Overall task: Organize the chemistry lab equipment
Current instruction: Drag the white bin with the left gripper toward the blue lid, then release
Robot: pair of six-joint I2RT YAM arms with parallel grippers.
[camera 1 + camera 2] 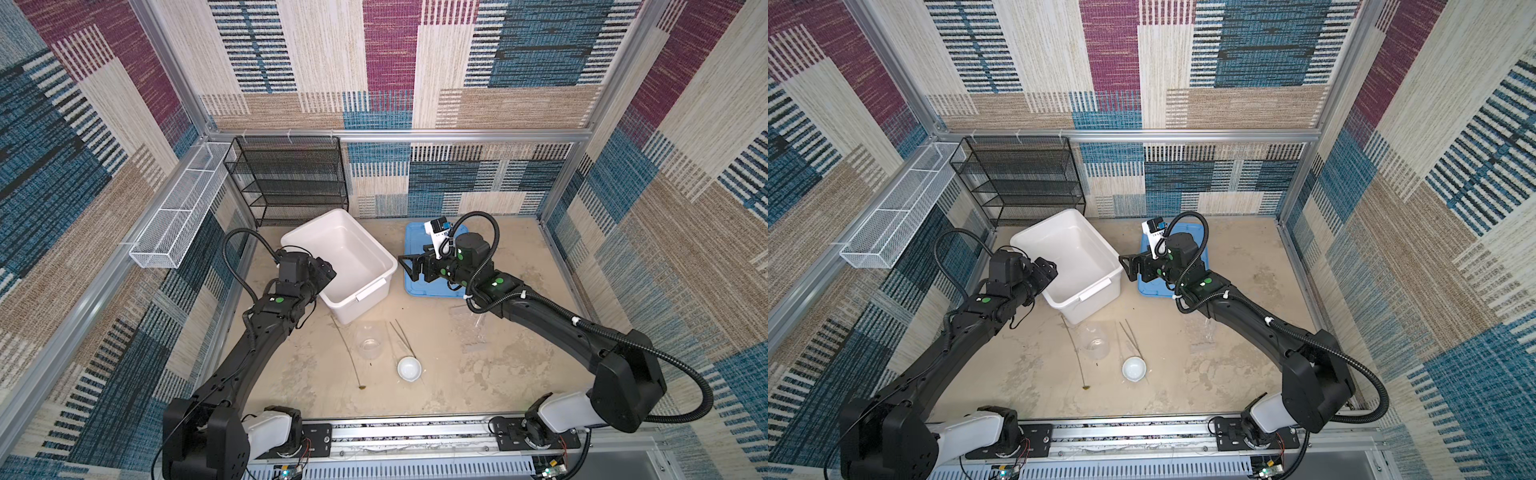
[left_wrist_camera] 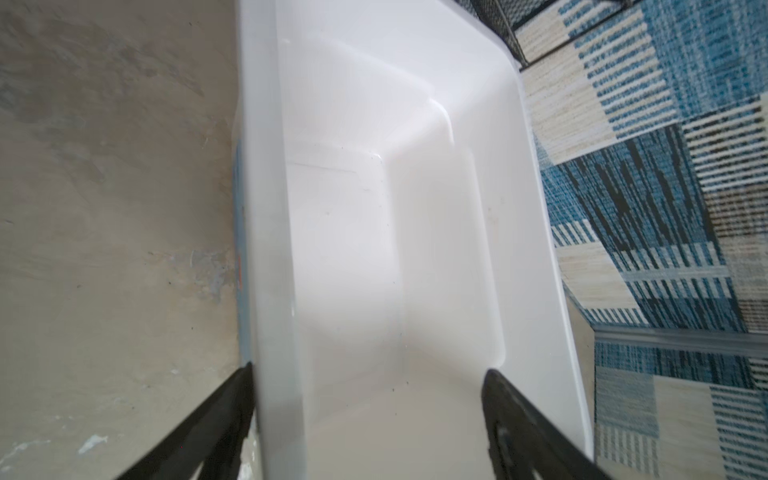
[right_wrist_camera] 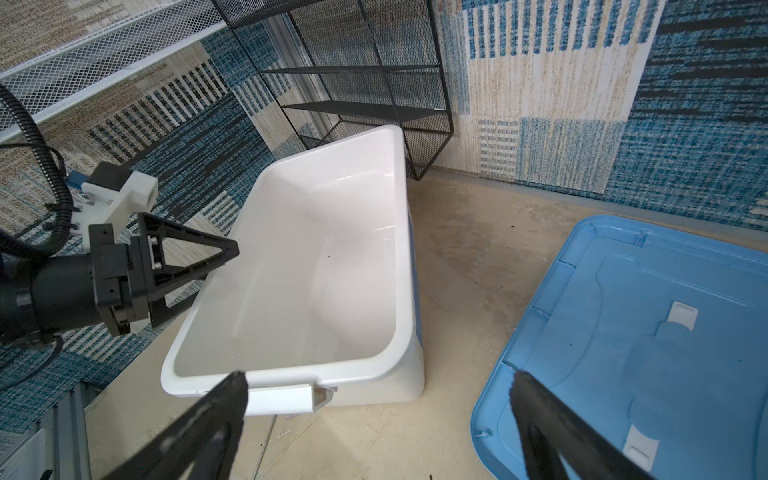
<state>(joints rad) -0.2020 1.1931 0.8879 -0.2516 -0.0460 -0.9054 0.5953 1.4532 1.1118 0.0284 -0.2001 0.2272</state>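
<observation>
Seen from above, two black robot arms reached over a beige worktop (image 1: 498, 374). The left claw (image 2: 370, 370) was spread wide and held nothing. It straddled the near wall of an open white box (image 1: 328, 237), with one finger outside and one over the inside. The right claw (image 3: 378, 386) was also spread wide and empty, hovering above the gap between the box and a light-blue lid (image 1: 415, 241) lying flat beside it.

In front of the box, between the arms, the lab items lay on the worktop: a long thin brown-tipped rod (image 1: 348, 353), a clear glass beaker (image 1: 369, 343), metal tweezers (image 1: 403, 338) and a small white dish (image 1: 409, 368). The dish sat just beside the tweezers' near end. A black mesh shelf (image 1: 286, 178) stood against the back wall.
</observation>
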